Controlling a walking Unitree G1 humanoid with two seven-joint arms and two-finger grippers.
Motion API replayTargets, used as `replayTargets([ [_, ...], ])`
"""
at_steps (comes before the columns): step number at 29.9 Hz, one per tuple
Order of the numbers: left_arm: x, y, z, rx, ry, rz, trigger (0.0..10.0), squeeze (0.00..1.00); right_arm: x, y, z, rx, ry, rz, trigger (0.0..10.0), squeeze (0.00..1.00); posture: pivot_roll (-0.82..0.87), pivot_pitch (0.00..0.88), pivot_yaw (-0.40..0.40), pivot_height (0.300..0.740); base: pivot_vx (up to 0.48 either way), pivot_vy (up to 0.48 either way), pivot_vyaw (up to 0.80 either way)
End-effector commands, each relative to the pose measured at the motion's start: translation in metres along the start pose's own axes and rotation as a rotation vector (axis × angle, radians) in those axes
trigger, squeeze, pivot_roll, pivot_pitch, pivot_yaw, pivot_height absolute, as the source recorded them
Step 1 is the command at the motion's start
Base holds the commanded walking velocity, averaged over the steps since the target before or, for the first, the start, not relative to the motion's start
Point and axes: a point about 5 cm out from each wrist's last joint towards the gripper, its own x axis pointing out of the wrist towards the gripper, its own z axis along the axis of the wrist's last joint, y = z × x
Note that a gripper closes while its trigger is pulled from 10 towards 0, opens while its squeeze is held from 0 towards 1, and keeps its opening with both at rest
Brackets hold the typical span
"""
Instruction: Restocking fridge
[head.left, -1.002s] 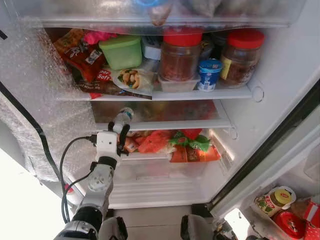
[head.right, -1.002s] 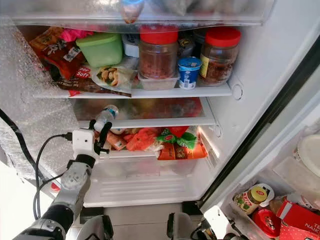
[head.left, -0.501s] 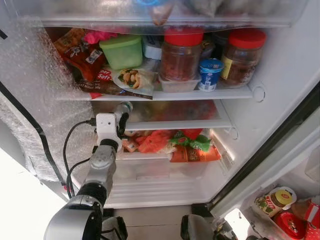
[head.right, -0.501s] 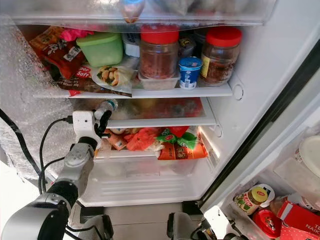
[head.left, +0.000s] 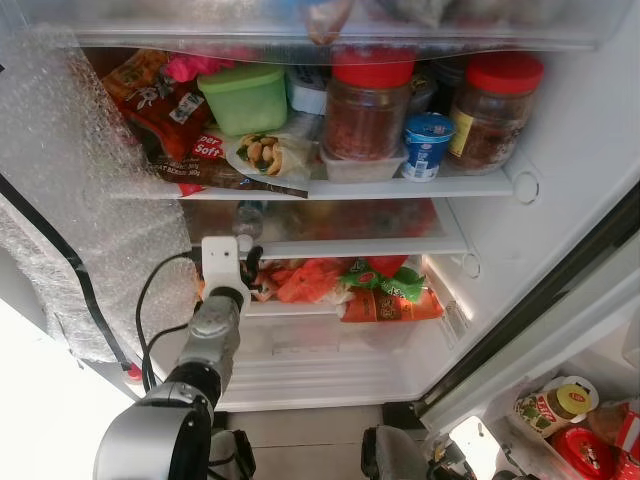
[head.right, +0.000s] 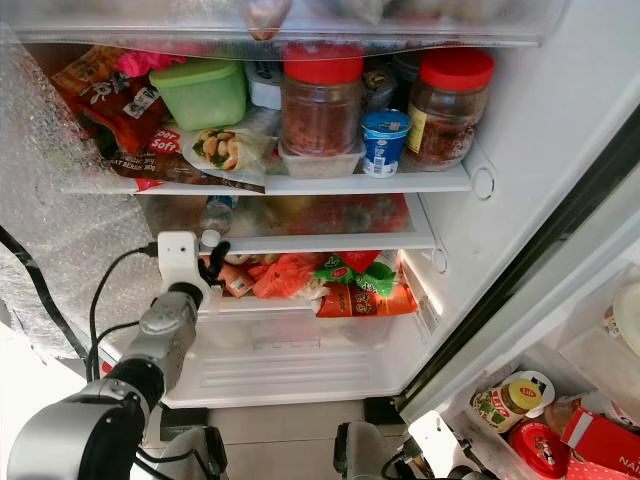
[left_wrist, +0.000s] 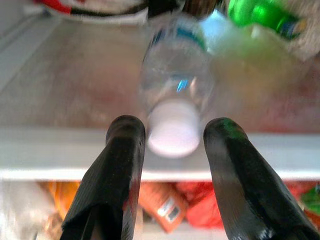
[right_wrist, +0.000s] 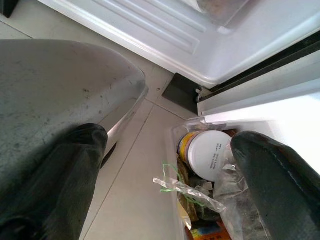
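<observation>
A clear water bottle (left_wrist: 175, 80) with a white cap lies on its side on the fridge's middle glass shelf (head.left: 360, 246), cap pointing out toward me. My left gripper (left_wrist: 172, 135) is at the shelf's front edge, open, one finger on each side of the cap with a small gap on both sides. From the head views the bottle (head.right: 216, 212) shows dimly at the shelf's left end, just beyond the left gripper (head.left: 248, 258). My right gripper (right_wrist: 170, 165) hangs idle low by the floor, open and holding nothing.
The upper shelf holds two red-lidded jars (head.left: 365, 105), a green container (head.left: 243, 98), a blue-topped cup (head.left: 427, 145) and snack packets (head.left: 160, 95). Red and green packets (head.left: 380, 285) lie below. Bubble wrap lines the left wall. The door bin (head.left: 560, 410) holds jars at lower right.
My left gripper has carried the bottle up and forward onto the middle shelf. The bottle now lies on the shelf, and the fingers stand apart from its cap.
</observation>
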Motion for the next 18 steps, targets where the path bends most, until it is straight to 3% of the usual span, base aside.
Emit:
replayTargets([
  [1,-0.001,0.0,-0.003,-0.005,0.018,0.013,10.0,0.0,-0.003,0.025,-0.03,0.003,0.137,0.092,10.0,0.0,-0.1,0.099,-0.01,0.607,0.0,0.0,0.0],
  [8,0.002,-0.003,0.007,0.009,-0.046,-0.003,10.0,0.0,-0.003,0.025,-0.03,0.002,0.137,0.091,10.0,0.0,-0.1,0.102,-0.011,0.607,0.0,0.0,0.0],
  [18,-0.017,-0.013,-0.007,0.174,-0.129,-0.149,10.0,0.0,-0.003,0.026,-0.03,0.008,0.135,0.09,10.0,0.0,-0.09,0.104,-0.005,0.607,0.0,0.0,0.0],
])
